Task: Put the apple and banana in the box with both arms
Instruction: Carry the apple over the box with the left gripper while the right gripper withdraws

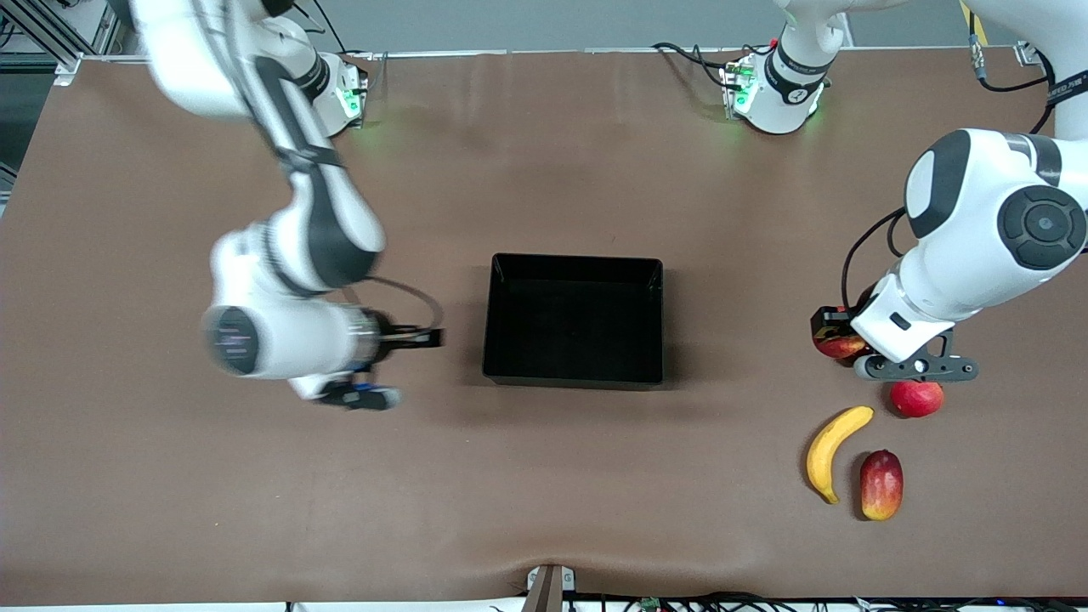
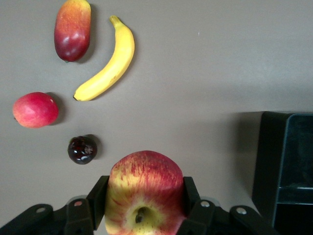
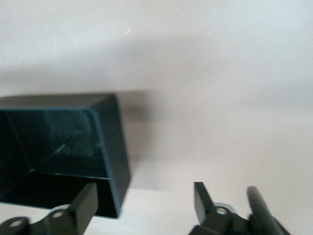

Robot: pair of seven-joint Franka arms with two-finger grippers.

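My left gripper (image 1: 835, 338) is shut on the apple (image 1: 841, 347), red with yellow streaks, high over the table at the left arm's end. In the left wrist view the apple (image 2: 144, 181) sits between the two black fingers (image 2: 100, 192). The yellow banana (image 1: 833, 450) lies on the table nearer to the front camera than the apple; it also shows in the left wrist view (image 2: 107, 61). The black box (image 1: 574, 319) stands at the table's middle, empty. My right gripper (image 1: 425, 337) is open and empty beside the box, toward the right arm's end; the right wrist view shows its fingers (image 3: 85, 201) apart by the box's wall (image 3: 115, 161).
A pinkish-red round fruit (image 1: 916, 398) lies beside the banana. A red-yellow mango (image 1: 881, 484) lies nearest the front camera. A small dark round fruit (image 2: 82, 149) lies on the table close to the held apple. The brown table (image 1: 544, 476) is bare between the box and the fruits.
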